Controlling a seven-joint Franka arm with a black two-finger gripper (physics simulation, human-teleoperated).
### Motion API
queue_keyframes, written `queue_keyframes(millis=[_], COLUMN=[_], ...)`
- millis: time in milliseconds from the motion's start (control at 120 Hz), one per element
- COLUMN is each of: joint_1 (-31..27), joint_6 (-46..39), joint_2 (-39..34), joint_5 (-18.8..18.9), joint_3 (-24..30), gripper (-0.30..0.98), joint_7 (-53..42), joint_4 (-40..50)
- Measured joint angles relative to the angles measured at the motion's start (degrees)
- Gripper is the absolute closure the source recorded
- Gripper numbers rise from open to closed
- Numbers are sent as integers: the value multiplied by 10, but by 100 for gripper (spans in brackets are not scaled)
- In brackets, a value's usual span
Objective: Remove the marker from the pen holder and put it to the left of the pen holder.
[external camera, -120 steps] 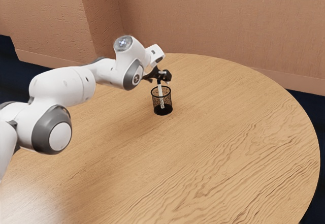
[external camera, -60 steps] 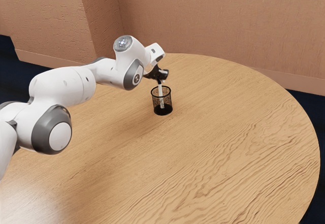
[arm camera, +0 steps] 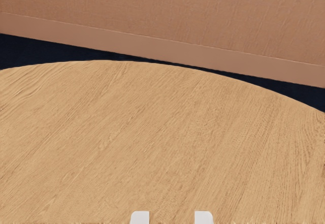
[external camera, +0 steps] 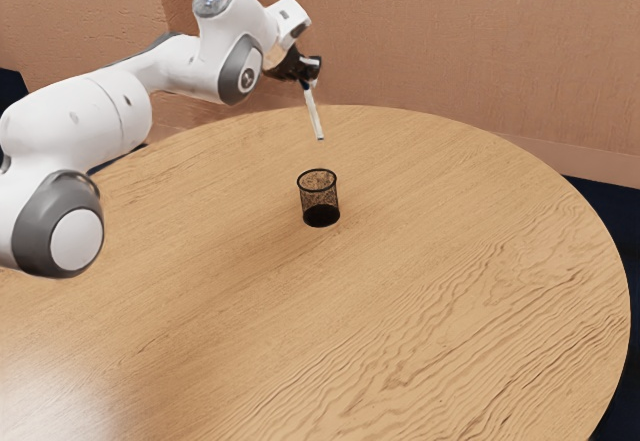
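High over the table in the exterior view, my gripper [external camera: 308, 79] is shut on the upper end of the white marker [external camera: 315, 114]. The marker hangs slightly tilted, its lower end in the air above the pen holder and toward the table's far edge. Below it the black mesh pen holder [external camera: 319, 199] stands upright with nothing visible inside. In the wrist view, two pale tips of the gripper [arm camera: 171, 218] show at the lower edge; the part of the marker between them is hidden.
The round wooden table [external camera: 430, 261] spreads around the pen holder. Behind its far edge rises a brown wall [external camera: 440, 41], also seen in the wrist view beyond the table [arm camera: 162, 132] and a dark strip of floor [arm camera: 40, 54].
My gripper has risen well above the pen holder, carrying the marker up and out of it. The arm has lifted and drawn slightly toward the exterior view's left; the pen holder has stayed put.
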State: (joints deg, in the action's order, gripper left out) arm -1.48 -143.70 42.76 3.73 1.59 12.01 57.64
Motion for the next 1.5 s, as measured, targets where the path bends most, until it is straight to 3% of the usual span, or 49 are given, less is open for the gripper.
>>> queue_keyframes(millis=[242, 500, 775, 967, 1142, 1225, 1308, 1408, 1500], joint_1=[-3, -18, -22, -22, -22, -21, -19, 1, 71], joint_6=[137, 297, 372, 369, 376, 409, 461, 487, 495], joint_2=[-5, 43, 56, 64, 48, 5, -81, -300, -404], joint_5=[5, -2, -9, -50, -57, -46, -23, 14, 7], joint_3=[-44, -62, -61, -62, -69, -63, -18, 19, -35], gripper=[77, 77, 76, 35, 15, 10, 7, 4, 3], joint_7=[18, 38, 53, 45, 37, 31, 16, 1, -12], joint_4=[4, 5, 4, 3, 4, 19, 29, 215, 324])
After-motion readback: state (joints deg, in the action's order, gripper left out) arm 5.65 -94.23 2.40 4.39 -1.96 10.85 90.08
